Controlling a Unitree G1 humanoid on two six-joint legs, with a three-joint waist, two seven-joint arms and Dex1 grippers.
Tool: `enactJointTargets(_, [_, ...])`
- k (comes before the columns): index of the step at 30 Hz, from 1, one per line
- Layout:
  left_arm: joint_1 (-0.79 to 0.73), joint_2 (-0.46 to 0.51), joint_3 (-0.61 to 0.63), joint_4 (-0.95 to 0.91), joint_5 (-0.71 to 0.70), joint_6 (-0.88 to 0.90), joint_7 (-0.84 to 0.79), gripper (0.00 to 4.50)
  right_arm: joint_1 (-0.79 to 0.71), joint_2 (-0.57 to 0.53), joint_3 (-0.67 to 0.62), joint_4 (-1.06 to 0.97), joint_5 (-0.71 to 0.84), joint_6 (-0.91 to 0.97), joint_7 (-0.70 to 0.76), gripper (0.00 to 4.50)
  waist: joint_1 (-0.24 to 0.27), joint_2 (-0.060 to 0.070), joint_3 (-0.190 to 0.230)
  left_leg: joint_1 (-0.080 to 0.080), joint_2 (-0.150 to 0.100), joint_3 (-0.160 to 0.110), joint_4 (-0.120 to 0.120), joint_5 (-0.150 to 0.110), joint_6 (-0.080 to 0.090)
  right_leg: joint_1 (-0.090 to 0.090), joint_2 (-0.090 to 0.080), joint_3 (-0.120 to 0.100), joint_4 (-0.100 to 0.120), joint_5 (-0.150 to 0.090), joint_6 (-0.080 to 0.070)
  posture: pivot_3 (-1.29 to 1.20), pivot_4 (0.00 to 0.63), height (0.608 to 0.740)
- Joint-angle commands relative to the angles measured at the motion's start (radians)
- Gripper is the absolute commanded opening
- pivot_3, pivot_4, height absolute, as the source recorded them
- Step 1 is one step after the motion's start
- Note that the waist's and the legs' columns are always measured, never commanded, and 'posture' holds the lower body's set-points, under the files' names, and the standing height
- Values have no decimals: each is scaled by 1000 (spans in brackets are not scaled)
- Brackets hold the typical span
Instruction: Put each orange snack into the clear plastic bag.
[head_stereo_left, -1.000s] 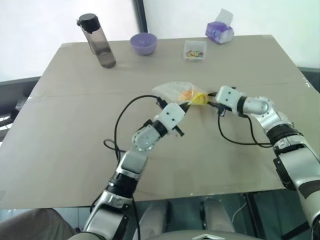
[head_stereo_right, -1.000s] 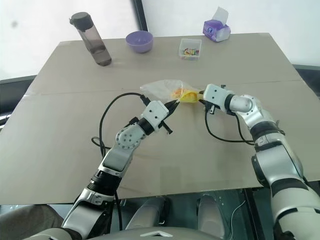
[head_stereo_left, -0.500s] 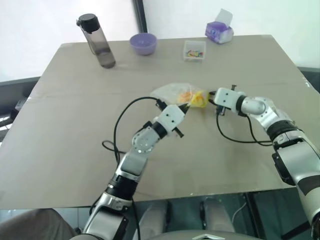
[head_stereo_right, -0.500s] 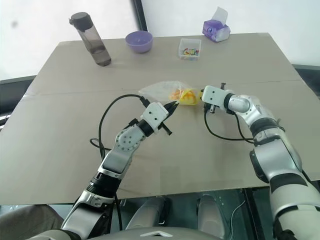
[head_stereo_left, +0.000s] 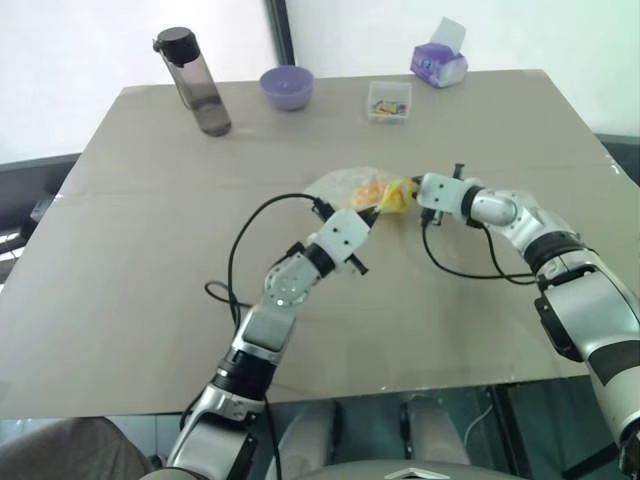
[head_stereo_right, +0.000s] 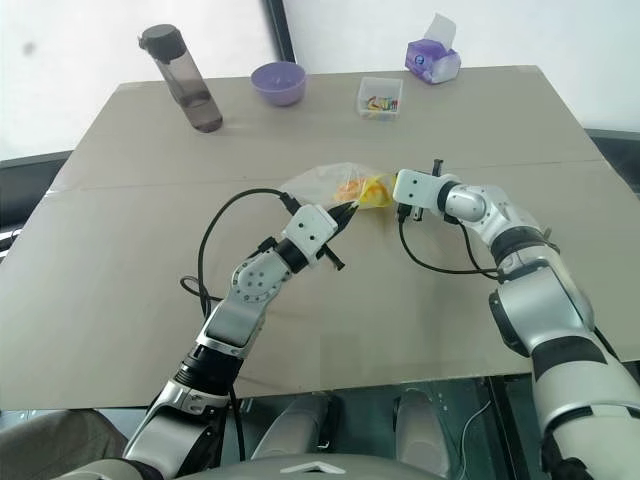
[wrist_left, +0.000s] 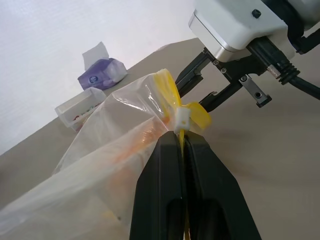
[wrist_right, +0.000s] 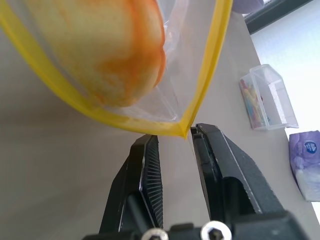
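The left gripper is clamped shut on the yellow zip strip of the bag, holding its mouth up off the table. Just beyond its fingertips, inside the bag, sits the snack, already past the strip.

The right gripper meets it from the opposite side, jaws partly open with the strip's corner just at their tips; nothing is pinched between them yet.

Risks, as I judge them: if the right jaws close short they miss the corner. A push forward could fold the strip or tip the snack out. A tug could slip the strip from the left grip.

Farther off, the box, bowl, bottle and tissue pack line the far edge, well apart, leaving bare table around both grippers.
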Motion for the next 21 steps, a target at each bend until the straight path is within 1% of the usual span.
enactJointTargets(1, [-15, -8, -5, -35, -1, -17, 4, 0, -36, 2, 2, -2, -4, -15, -23, 1210, 0, 0, 0, 0, 0, 0, 0, 0, 0, 0, 0, 0, 0, 0, 0, 0, 150, 740])
enactJointTargets(11, [-19, -10, -5, -34, 3, -15, 7, 0, -49, 31, -7, 12, -4, -47, -53, 1210, 0, 0, 0, 0, 0, 0, 0, 0, 0, 0, 0, 0, 0, 0, 0, 0, 150, 740])
enactJointTargets(15, [-16, -10, -5, -36, 4, -14, 9, 0, -52, 34, -3, 10, -9, -79, -65, 72, -2, 0, 0, 0, 0, 0, 0, 0, 0, 0, 0, 0, 0, 0, 0, 0, 150, 740])
enactJointTargets(21, [-13, -9, -6, -37, 4, -15, 8, 0, -54, 31, -1, 11, -14, -93, -73, 72, -2, 0, 0, 0, 0, 0, 0, 0, 0, 0, 0, 0, 0, 0, 0, 0, 150, 740])
